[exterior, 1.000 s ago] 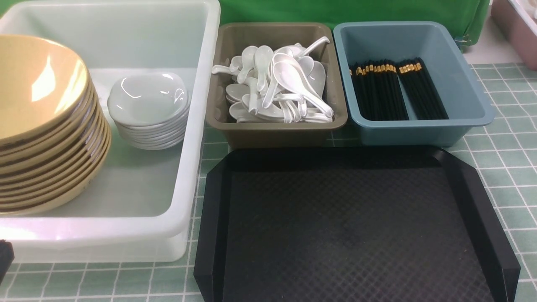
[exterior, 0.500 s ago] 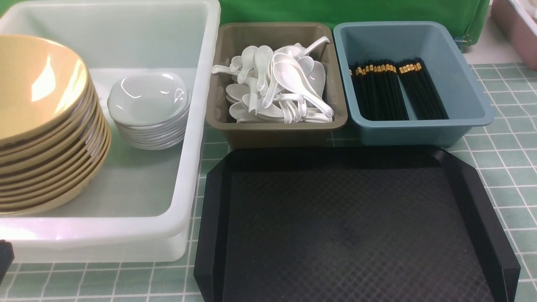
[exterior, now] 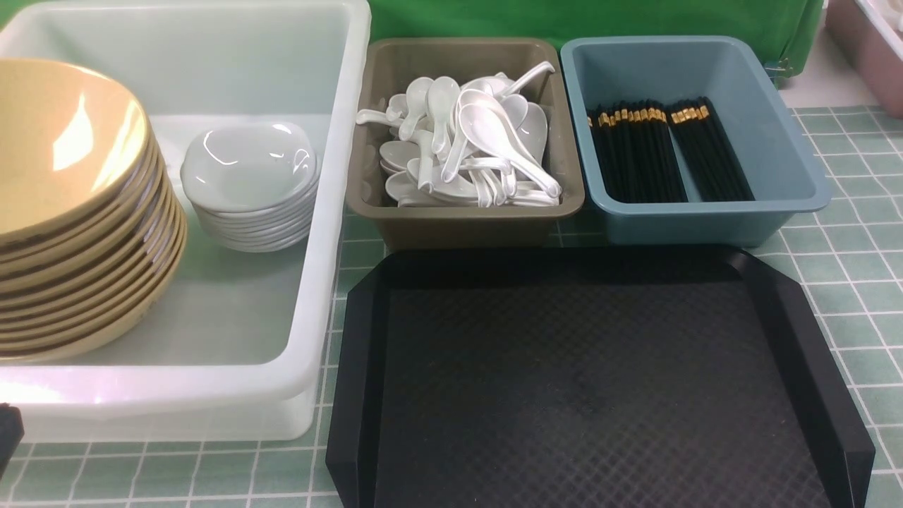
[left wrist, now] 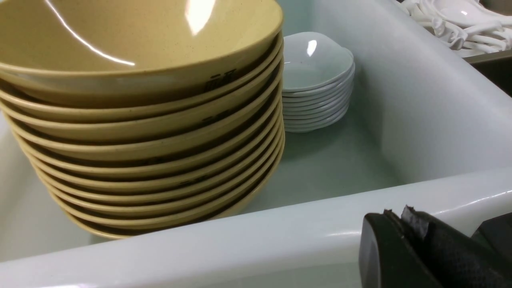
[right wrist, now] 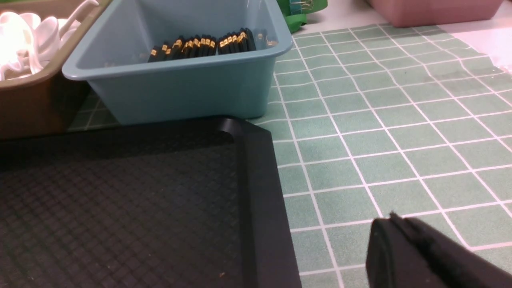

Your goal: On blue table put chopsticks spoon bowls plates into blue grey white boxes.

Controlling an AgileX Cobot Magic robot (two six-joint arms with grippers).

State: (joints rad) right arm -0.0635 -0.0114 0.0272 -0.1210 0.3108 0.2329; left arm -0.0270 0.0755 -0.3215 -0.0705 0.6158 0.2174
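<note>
1. The sorting looks finished, or not yet restarted: the black tray (exterior: 592, 381) at the near edge of the table (exterior: 846, 282) holds nothing to pick.
2. Yellow bowls (exterior: 63, 212) are stacked in the near left corner of the white box (exterior: 338, 212), with small white plates (exterior: 248, 185) stacked just beside them, toward the far wall.
3. Spoons (exterior: 469, 144) are heaped in the grey box (exterior: 465, 222); black chopsticks (exterior: 667, 152) lie in two bundles in the blue box (exterior: 705, 219) at the right.
4. The left gripper (left wrist: 400, 224) is clenched on nothing, well above the table by the white box's near wall.
5. The right gripper (right wrist: 394, 228) is likewise closed and empty, over bare table beside the tray's right edge.
6. The next move needs no fresh tableware on the tray; I judge both arms are parked.
7. Both grippers are cut off by the wrist views' edges, and the bowl stack is cropped at the left in the front view.
</note>
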